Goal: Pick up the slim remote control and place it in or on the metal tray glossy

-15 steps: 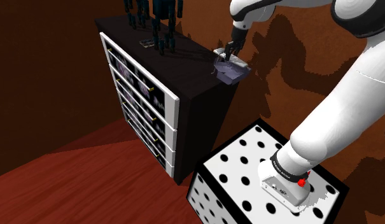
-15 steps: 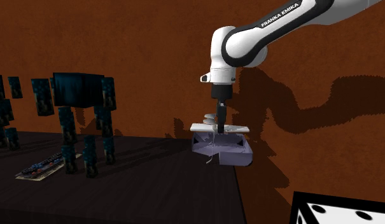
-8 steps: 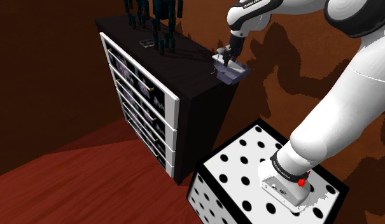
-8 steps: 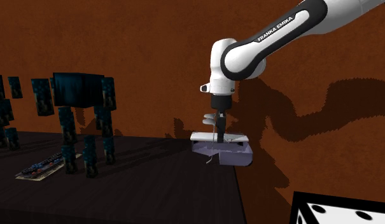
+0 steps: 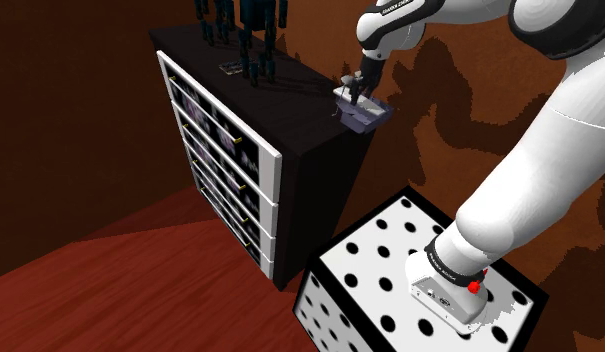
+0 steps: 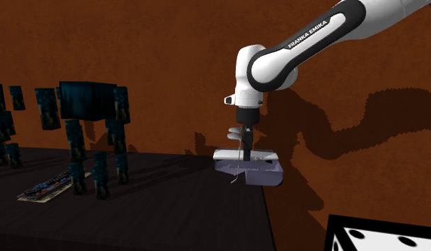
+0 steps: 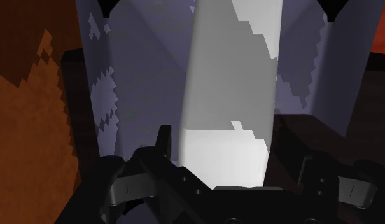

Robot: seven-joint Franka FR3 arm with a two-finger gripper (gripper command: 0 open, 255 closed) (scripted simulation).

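slim remote control, pale grey, lies flat across the rim of the glossy lilac-grey tray, just right of centre in your second exterior view, at the dark cabinet's top edge. your gripper hangs just over it, fingers spread either side, gripping nothing.

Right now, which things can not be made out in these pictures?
- Tray floor: wrist view, the remote covers its middle.
- Dark figures: shoulder view, cut off by the top edge.
- Flat item on the dresser: second exterior view, too small to identify.
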